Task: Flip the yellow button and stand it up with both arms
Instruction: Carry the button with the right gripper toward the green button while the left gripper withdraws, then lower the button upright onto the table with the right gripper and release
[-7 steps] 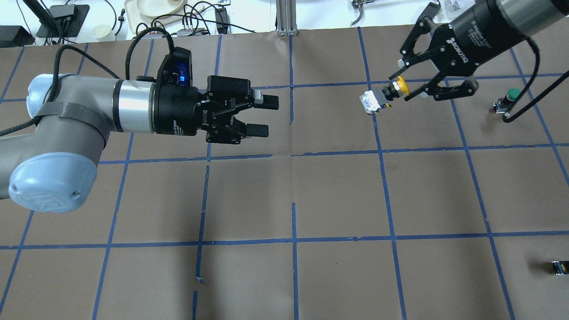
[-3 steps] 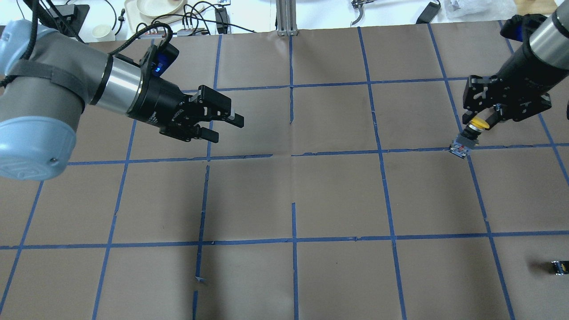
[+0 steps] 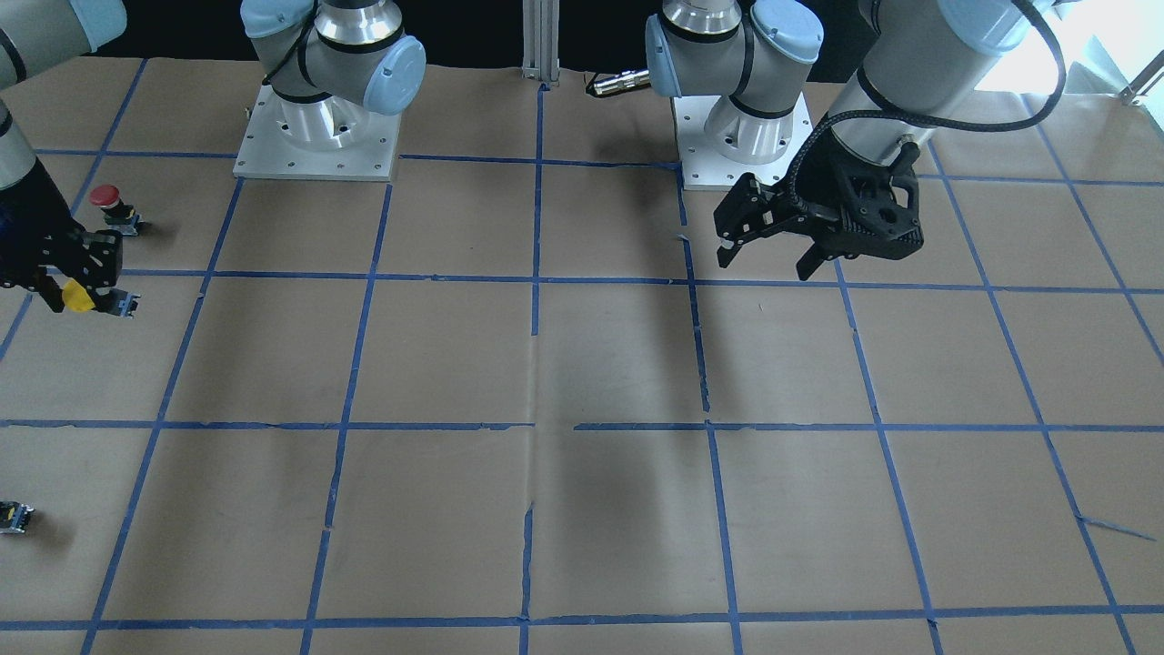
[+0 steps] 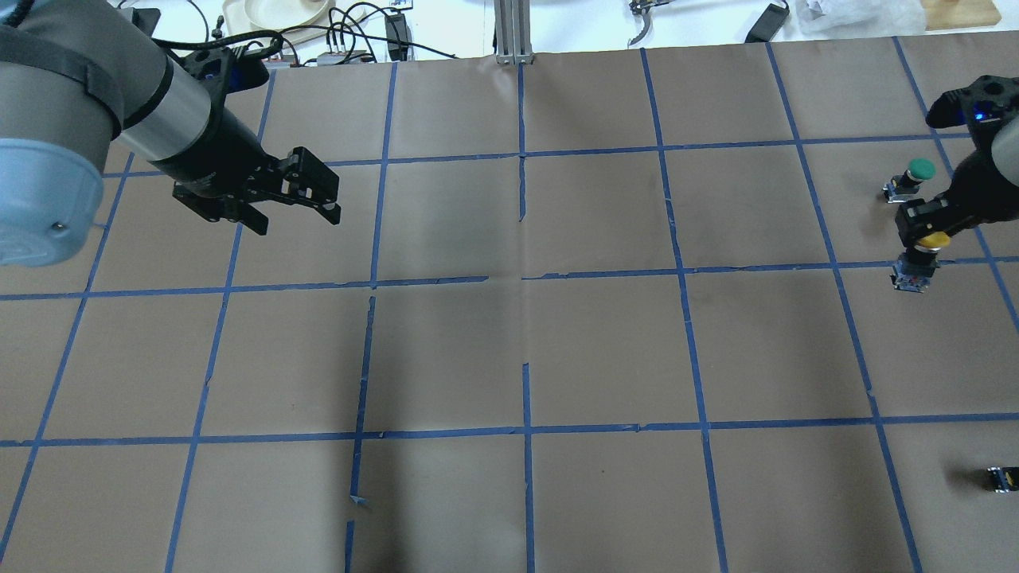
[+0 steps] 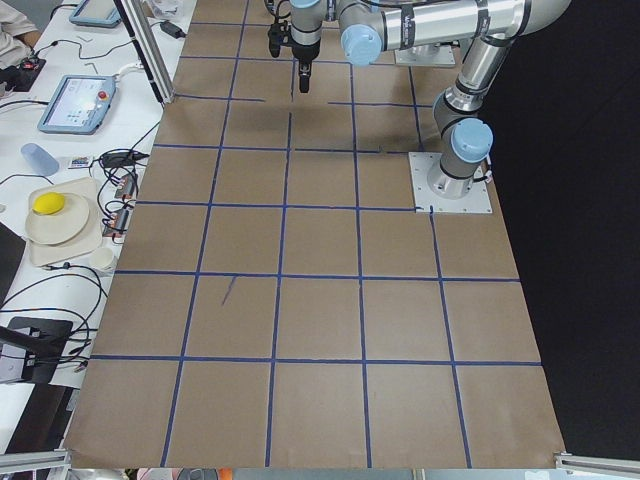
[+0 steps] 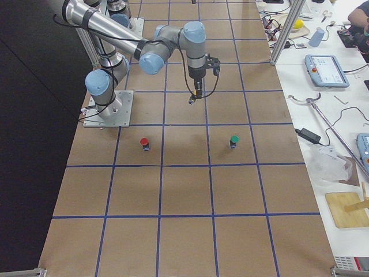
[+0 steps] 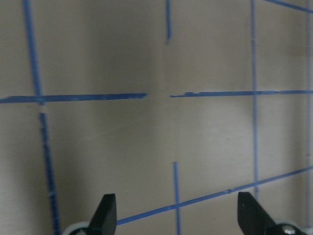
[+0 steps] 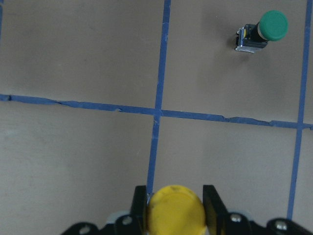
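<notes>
Now, yellow button (image 4: 917, 267): at the far right of the table, over a crossing of blue tape lines (image 8: 157, 113), yellow cap on top and grey block pointing down. It is close to upright, perhaps leaning a little. The block hangs clear of the paper.
Right gripper (image 4: 927, 235): points down, fingers clamped on the sides of the cap. The wrist view shows a finger on each side of the cap.
Step in hand: the flip looks done, since the cap is up. This looks like the setting-down, with the right arm alone placing the button on its block.
Next move: lower until the block sits flat on the paper, then part the fingers gently and lift straight up. The base is narrow under a wide cap, so a sideways drag on release could tip it.
Left gripper (image 4: 298, 219): fingers apart and empty, hanging over the left half of the table, well apart from the button. It would have to cross the table to steady anything.
Green button (image 4: 915, 173): stands near the yellow one, one square farther from the robot, clear of the gripper.
Red button (image 3: 109, 200): stands near too, on the robot's side of the gripper.
</notes>
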{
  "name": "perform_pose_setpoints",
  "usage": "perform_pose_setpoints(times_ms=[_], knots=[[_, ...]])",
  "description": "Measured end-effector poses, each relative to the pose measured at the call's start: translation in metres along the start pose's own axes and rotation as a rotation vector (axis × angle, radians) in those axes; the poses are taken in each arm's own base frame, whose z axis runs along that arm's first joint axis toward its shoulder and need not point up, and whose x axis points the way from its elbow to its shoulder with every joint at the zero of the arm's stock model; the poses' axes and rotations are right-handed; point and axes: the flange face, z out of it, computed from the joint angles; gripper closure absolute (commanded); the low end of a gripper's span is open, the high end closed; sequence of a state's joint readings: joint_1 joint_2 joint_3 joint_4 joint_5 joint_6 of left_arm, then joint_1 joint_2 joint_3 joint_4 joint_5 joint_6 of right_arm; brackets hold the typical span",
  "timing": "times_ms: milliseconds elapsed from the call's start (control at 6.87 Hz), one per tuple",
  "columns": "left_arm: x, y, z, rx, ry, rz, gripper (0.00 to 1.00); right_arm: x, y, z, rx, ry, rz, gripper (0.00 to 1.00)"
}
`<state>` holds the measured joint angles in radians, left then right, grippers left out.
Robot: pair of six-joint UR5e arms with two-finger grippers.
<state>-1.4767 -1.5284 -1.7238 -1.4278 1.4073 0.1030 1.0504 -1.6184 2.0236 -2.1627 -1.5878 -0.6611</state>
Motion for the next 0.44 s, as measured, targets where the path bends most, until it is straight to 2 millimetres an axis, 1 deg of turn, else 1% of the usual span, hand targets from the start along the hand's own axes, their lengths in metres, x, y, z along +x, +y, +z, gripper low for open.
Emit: perform_pose_setpoints(times_ms=[146,291,437], knots=[[0.001,-0.001,-0.015,-0.018,-0.036,0.009,0.00,0.026,0.023,0.025,0.035,0.005,-0.041,0.90],[0.007,0.000,-0.025,-0.045,-0.046,0.028,0.00,0.041,0.042,0.047,0.097,0.007,-0.127,0.90],[0.013,0.001,-0.032,-0.053,-0.050,0.045,0.00,0.053,0.057,0.065,0.129,0.008,-0.188,0.90]])
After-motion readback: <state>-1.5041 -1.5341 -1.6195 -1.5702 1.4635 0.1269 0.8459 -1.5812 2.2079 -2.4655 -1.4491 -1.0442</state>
